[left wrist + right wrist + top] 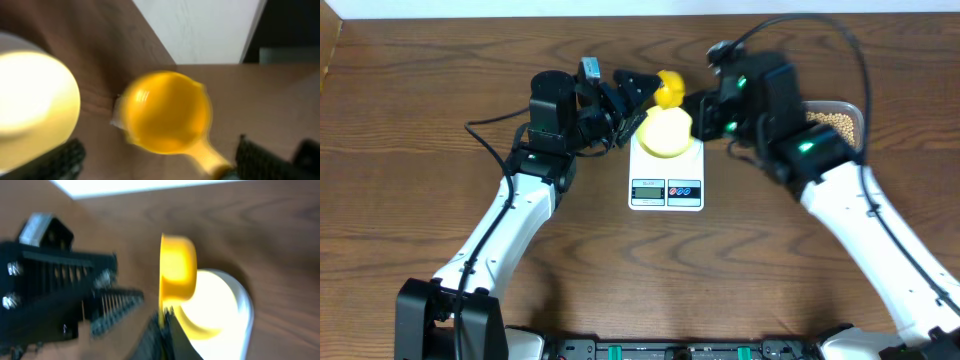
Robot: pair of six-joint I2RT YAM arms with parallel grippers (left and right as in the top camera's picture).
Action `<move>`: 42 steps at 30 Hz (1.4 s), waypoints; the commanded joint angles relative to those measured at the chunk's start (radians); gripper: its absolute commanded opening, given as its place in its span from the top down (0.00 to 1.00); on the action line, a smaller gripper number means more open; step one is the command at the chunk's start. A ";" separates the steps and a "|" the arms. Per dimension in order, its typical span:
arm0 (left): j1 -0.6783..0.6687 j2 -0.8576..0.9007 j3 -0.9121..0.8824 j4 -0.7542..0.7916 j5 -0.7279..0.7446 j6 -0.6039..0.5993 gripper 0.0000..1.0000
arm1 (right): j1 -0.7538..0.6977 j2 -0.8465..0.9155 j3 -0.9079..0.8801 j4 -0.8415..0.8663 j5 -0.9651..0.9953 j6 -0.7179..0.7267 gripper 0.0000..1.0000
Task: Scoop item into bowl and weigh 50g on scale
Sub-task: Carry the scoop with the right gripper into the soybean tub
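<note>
The pale yellow-green bowl (666, 133) sits on the white scale (665, 190). A small yellow scoop (669, 90) hangs just behind it, above the table. My right gripper (690, 103) is shut on the scoop's handle; in the right wrist view the jaws (165, 317) pinch it with the cup (177, 267) turned on edge beside the bowl (215, 305). My left gripper (632, 92) stands open beside the scoop (167, 112), its fingers (62, 160) wide apart and clear of it. The scoop looks empty. The beans (837, 122) lie in the tub at the right.
A clear plastic tub (852, 108) holding the beans stands at the far right, partly behind my right arm. The bowl (30, 105) is glaringly bright in the left wrist view, so what is in it does not show. The table's back edge runs close behind the scoop.
</note>
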 commanded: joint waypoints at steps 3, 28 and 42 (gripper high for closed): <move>0.016 -0.009 0.011 0.003 -0.010 0.255 0.01 | -0.095 -0.002 0.198 -0.259 0.085 -0.111 0.99; 0.018 -0.009 0.011 -0.065 -0.010 0.360 0.02 | -0.573 0.286 0.277 -0.618 0.209 -0.367 0.99; 0.018 -0.009 0.011 -0.077 -0.010 0.389 0.01 | -0.584 0.488 0.277 -0.540 0.206 -0.432 0.99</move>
